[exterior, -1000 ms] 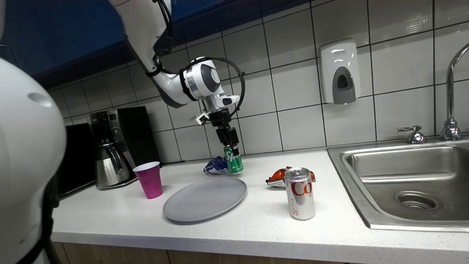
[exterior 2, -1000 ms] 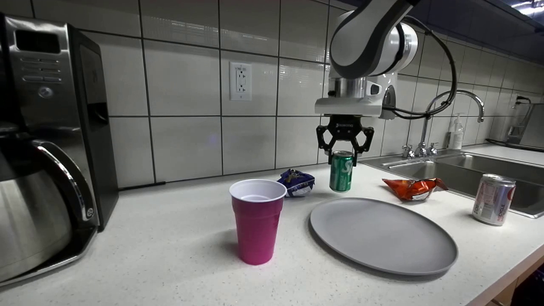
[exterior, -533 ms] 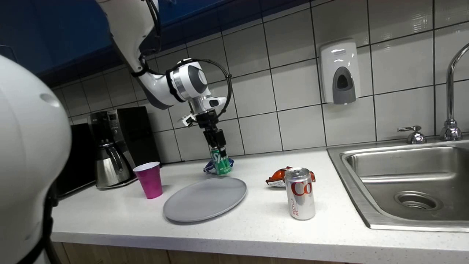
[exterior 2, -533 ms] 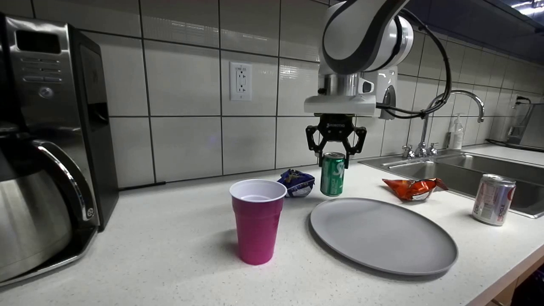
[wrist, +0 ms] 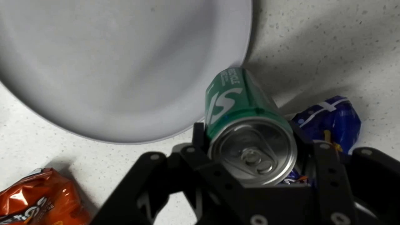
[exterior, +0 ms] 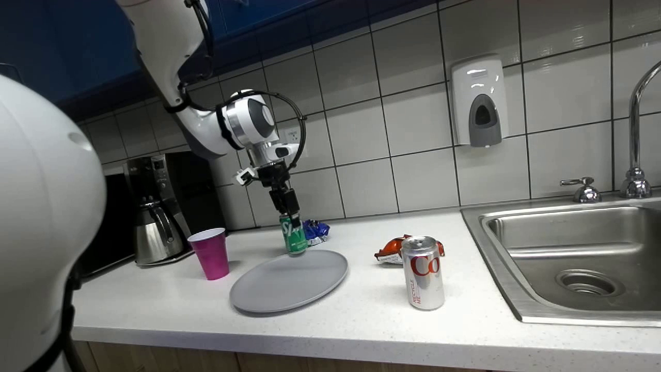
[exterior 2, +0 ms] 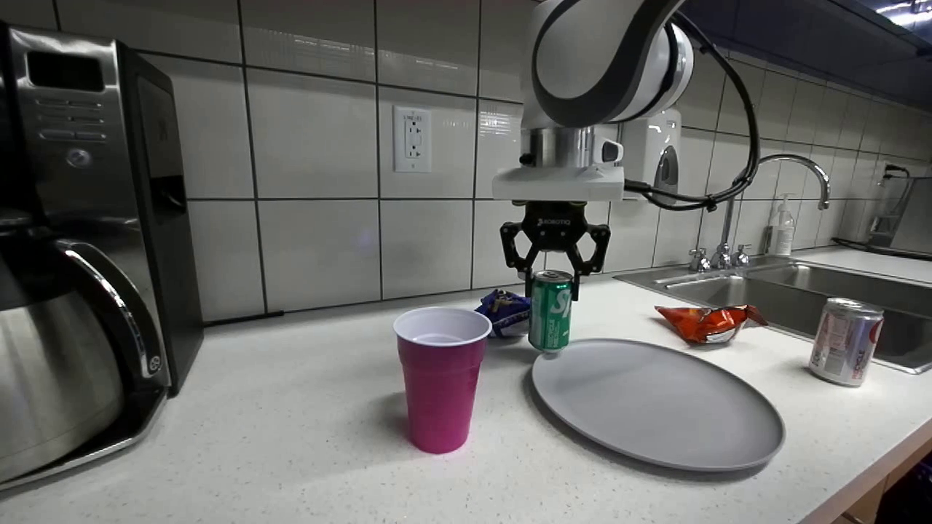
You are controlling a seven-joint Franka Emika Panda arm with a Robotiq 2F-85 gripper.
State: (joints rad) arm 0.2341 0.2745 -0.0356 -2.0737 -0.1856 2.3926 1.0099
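On ctr [exterior 2: 291, 407]: plate [exterior 2: 655, 407] | cup [exterior 2: 440, 389] | slvr can [exterior 2: 846, 342] | org bag [exterior 2: 706, 324] | blu bag [exterior 2: 504, 314]

A kitchen, by its steel sink [exterior: 563, 235], faucet [exterior: 634, 134], coffee maker [exterior 2: 102, 178] and tiled wall [exterior: 418, 121]

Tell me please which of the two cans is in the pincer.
The green can, gripped by the pincer; the silver can stands apart, on the counter.

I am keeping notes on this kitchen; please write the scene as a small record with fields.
Claw: closed on green can
Can's posture: roughly upright
Can's base: at the rim of the grey plate; contact unclear
Partly behind the can: blue packet
Upright on counter: pink cup, silver can
Lying on counter: orange packet
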